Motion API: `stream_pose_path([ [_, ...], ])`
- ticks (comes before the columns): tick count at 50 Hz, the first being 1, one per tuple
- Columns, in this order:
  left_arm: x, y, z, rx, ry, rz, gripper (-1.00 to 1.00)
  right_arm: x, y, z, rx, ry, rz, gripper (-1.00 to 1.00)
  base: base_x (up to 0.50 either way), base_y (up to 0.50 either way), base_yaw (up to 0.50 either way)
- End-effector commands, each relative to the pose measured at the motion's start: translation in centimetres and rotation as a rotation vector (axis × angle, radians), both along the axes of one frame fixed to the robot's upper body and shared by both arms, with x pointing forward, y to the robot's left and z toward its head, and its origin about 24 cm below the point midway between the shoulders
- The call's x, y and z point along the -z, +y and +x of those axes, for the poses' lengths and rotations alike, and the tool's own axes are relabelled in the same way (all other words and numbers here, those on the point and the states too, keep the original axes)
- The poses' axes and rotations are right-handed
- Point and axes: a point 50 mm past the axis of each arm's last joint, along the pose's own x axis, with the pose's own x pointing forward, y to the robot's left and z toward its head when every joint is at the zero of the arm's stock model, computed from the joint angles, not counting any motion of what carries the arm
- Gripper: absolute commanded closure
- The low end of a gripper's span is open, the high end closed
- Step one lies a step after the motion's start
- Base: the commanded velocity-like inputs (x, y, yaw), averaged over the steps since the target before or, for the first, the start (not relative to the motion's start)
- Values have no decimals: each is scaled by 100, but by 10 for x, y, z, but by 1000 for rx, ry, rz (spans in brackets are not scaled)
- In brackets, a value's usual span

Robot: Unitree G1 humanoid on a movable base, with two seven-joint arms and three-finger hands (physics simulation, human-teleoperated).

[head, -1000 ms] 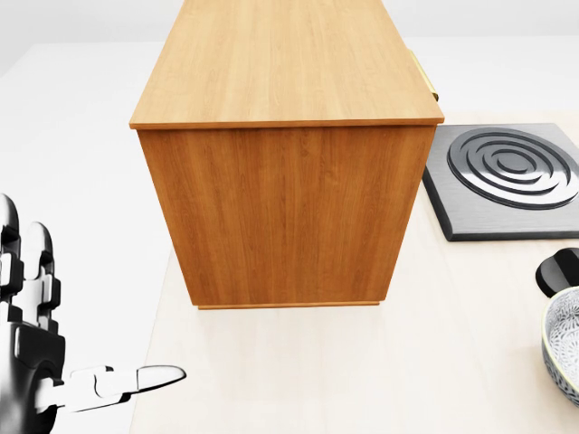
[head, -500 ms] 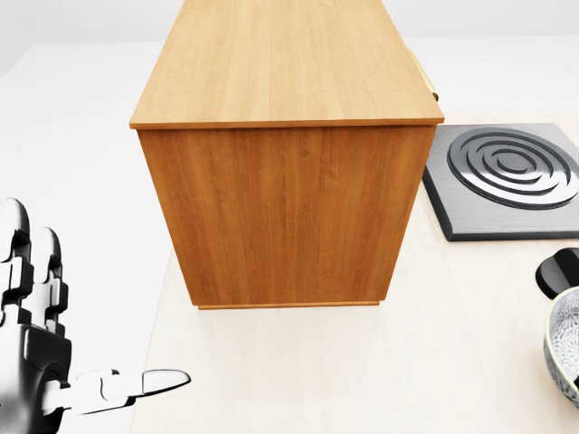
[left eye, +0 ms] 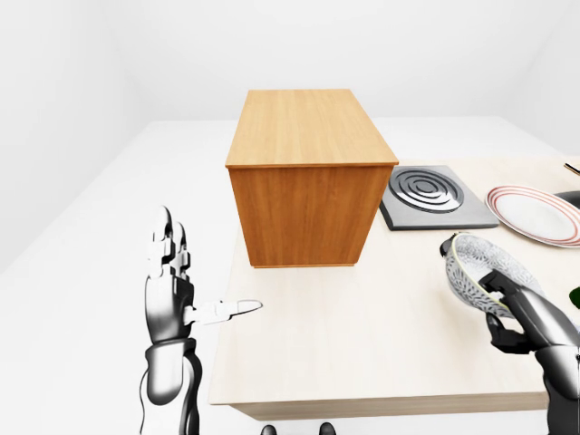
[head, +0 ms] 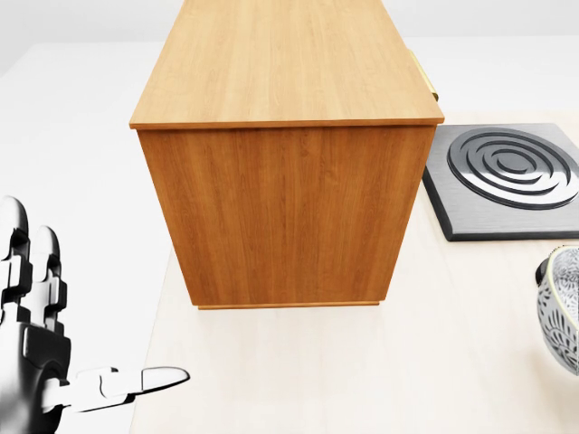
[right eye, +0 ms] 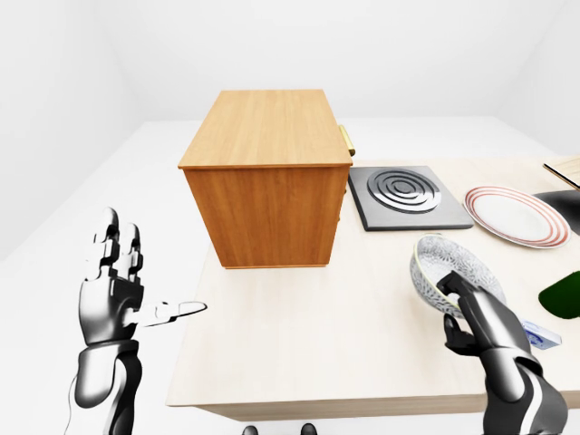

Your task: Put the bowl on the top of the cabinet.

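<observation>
Carrying the bowl up onto the cabinet is the step in hand, and it wants height first, travel second. The pale wooden surface bears everything, and the landmark on it is the wooden cabinet, a tall box whose flat top is bare in all three views. To the cabinet's right in the left-eye view lies a dark hob plate with ring markings, and further right of that a white plate with a red rim; a dark green object shows at the right edge of the right-eye view, too cropped to name.

The patterned bowl is well to the right of the cabinet and lower than its top, tilted on edge and clear of the surface. The right hand pinches its rim, dark fingers curled over the lip. As I judge it, the bowl should be raised above the cabinet's top edge before it travels left, so that its underside does not strike the cabinet's side panel or upper corner. Levelling it on the way would help it sit flat, and it is best set well inside the top.

The left hand stands left of the cabinet, off the surface's edge, its fingers spread and upright with the thumb pointing toward the cabinet, holding nothing. It need not move.
</observation>
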Motion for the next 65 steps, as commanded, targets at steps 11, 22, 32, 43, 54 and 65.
stream_pose_path([
  [11,-3,0,0,-6,-16,1,-100,-139,24,8,-226,-318,-203,100,0,0,0],
  [22,2,-1,1,5,9,3,-100,-207,13,111,-251,-309,-187,100,0,0,0],
  [32,-2,-2,0,10,-7,8,-100,-247,2,196,-125,-246,-175,100,0,0,0],
  [43,-2,-2,1,8,-11,7,-100,-281,24,207,-79,-270,-245,100,0,0,0],
  [54,-3,-1,4,3,-14,4,-100,-322,48,205,-80,-338,-391,100,0,0,0],
  [65,-1,0,6,3,-10,-1,-100,-353,82,205,-121,-399,-433,100,0,0,0],
])
